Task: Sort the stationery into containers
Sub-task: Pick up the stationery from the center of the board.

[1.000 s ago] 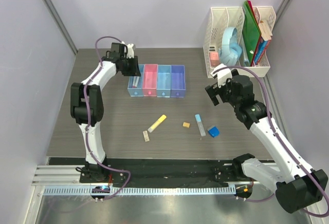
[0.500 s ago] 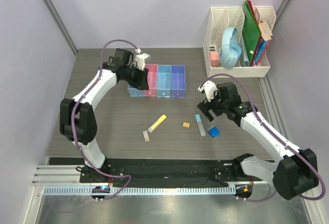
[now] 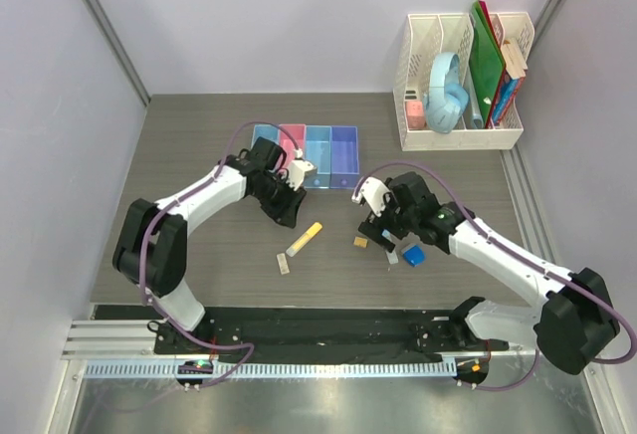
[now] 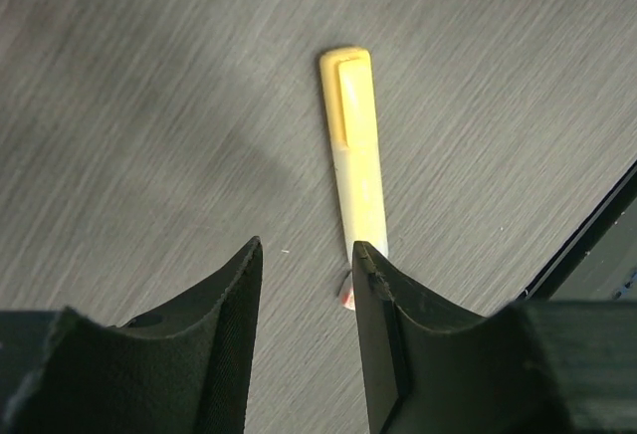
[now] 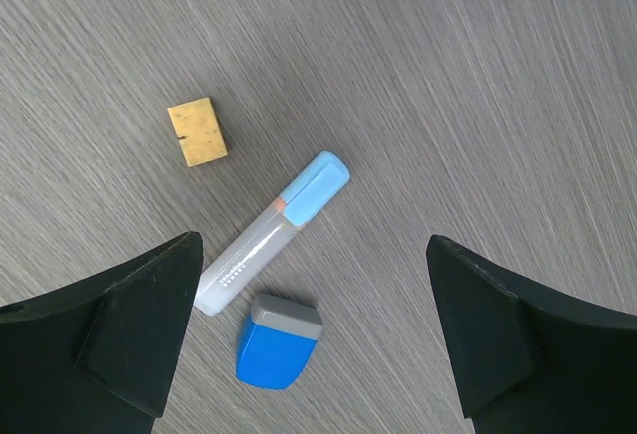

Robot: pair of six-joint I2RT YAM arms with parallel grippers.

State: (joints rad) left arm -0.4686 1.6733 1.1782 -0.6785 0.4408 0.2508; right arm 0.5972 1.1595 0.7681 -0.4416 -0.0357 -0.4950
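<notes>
On the grey wood-grain counter [image 3: 199, 245], near side of the 4 joined plastic bins [image 3: 305, 151], the yellow marker [image 4: 356, 170] lies flat. Its long axis runs diagonally, with the clipped cap far-right and the paler end near-left. The left hand [image 4: 307, 255] hovers at that paler end, fingers partly apart, holding nothing. The right hand [image 5: 314, 247] is spread wide and empty above the pale blue stick [image 5: 269, 235], which also lies diagonally.

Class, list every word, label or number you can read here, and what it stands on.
No text can be read.
Blue-capped marker: dark print along its clear barrel, too small to read.
Books in the file rack: any lettering is blurred.
</notes>
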